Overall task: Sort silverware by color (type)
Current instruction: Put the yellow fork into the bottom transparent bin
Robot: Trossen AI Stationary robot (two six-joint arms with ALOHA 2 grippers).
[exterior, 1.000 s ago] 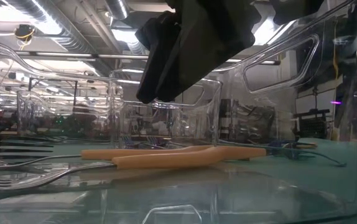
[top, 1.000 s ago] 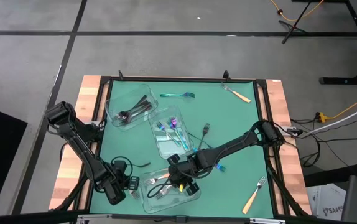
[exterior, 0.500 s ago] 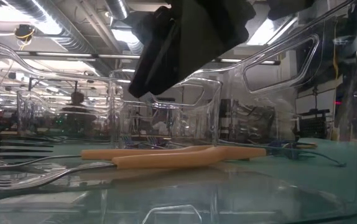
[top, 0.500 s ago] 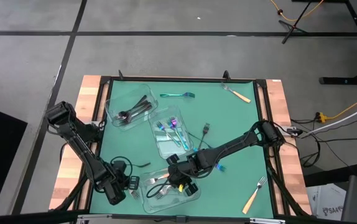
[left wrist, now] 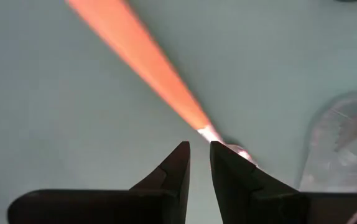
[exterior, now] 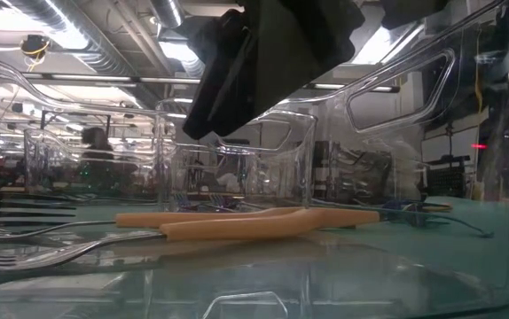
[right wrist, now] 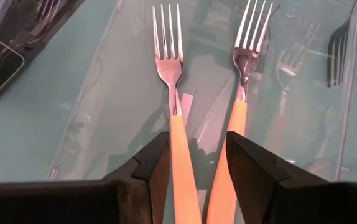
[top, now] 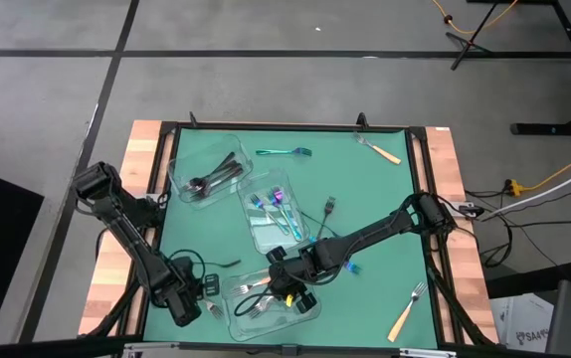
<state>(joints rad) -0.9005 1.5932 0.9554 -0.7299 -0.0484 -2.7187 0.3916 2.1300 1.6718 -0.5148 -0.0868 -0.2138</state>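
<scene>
My right gripper [right wrist: 197, 158] hangs open over two orange forks [right wrist: 173, 74] in the bin [top: 310, 306] at the table's near edge; my left gripper has shifted a little. My left gripper [left wrist: 200, 163] hovers part open above another orange fork [left wrist: 135, 56] beside the bin.

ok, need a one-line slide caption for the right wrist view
Right claw open above two orange-handled forks lying side by side in a clear container.

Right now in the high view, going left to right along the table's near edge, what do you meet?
left gripper → clear container holding orange-handled forks → right gripper above it → loose orange-handled fork.
</scene>
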